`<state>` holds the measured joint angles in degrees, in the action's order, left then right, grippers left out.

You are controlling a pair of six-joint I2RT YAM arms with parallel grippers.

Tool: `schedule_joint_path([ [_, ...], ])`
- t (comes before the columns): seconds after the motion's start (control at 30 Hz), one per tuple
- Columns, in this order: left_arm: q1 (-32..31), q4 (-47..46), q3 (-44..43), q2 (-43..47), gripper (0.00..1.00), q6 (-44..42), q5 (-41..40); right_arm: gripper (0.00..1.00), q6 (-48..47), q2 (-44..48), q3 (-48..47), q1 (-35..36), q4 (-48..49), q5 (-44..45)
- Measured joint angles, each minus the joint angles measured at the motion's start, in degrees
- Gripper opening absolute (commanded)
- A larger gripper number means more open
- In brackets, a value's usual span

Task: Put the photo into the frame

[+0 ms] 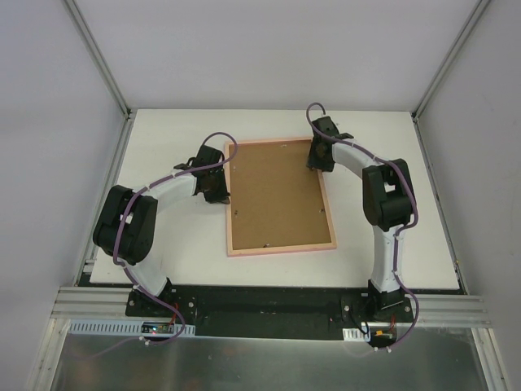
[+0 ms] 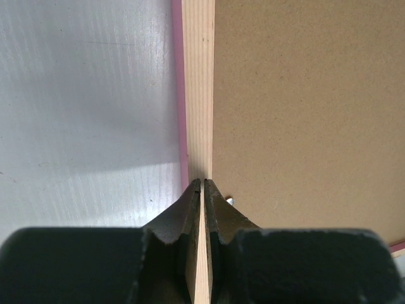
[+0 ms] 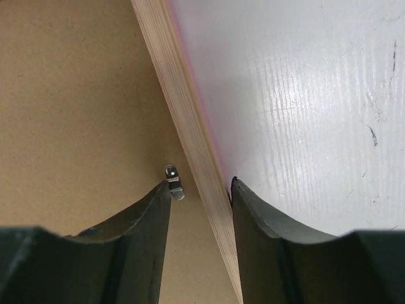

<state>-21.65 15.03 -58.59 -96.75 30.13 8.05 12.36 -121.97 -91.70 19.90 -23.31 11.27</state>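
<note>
Right pincer (image 3: 201,182) astride frame (image 3: 180,95) edge

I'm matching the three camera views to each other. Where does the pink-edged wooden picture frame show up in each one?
Top external: the salmon-pink wooden picture frame lies centre, back side up.
Left wrist: its pale edge runs vertically through the middle.
Right wrist: its edge slants down from top centre.
Shared landmark: the brown cardboard backing board inside the frame.

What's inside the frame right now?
A brown backing board fills the frame, a small metal tab at its edge. Anything under the board, the photo included, is covered.
</note>
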Motion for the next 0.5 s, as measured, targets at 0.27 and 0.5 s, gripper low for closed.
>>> schedule_joint_path([
  [0.27, 0.0, 0.5, -0.2, 0.0, 0.05, -0.2, 0.0, 0.08, -2.0, -0.2, -0.9, -0.3, -1.2, 1.4],
  [0.5, -0.1, 0.6, -0.1, 0.0, 0.05, -0.2, 0.0, 0.02, -3.7, 1.2, 2.2, -0.2, 1.9, 1.5],
])
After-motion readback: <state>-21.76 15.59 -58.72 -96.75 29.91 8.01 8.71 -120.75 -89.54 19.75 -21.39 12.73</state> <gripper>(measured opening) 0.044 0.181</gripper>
